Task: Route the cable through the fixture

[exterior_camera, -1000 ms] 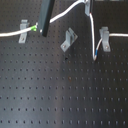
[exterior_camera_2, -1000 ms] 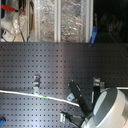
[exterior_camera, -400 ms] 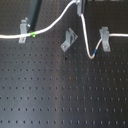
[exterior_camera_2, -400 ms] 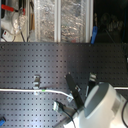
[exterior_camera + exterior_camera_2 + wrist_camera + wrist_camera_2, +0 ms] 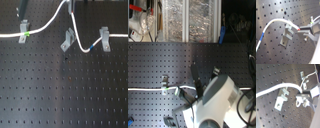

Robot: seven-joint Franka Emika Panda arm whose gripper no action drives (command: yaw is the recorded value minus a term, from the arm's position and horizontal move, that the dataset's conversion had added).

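The white cable [image 5: 49,23] runs from the first exterior view's left, with its green band [image 5: 26,34] at the left clip. It rises to my gripper [image 5: 70,5] at the top edge, drops in a loop, and passes the blue band [image 5: 91,47] into the right clip. The fixture [image 5: 68,40], a diagonal grey clip, stands just below the gripper with no cable in it. In the first wrist view the gripper [image 5: 301,30] is shut on the cable [image 5: 273,22] beside the fixture [image 5: 287,36]. The second wrist view shows the cable [image 5: 271,90] arching over the fixture [image 5: 282,99].
Two square-facing grey clips stand on the black pegboard [image 5: 60,90], one at the first exterior view's left [image 5: 23,26] and one at its right [image 5: 105,39]. In the second exterior view the white arm body [image 5: 218,100] hides the gripper. Shelves with clutter [image 5: 173,20] are behind.
The cable has slid toward the first exterior view's left; the green band now sits at the left clip. The loop by the blue band hangs higher. The arm shifted slightly left in the second exterior view.
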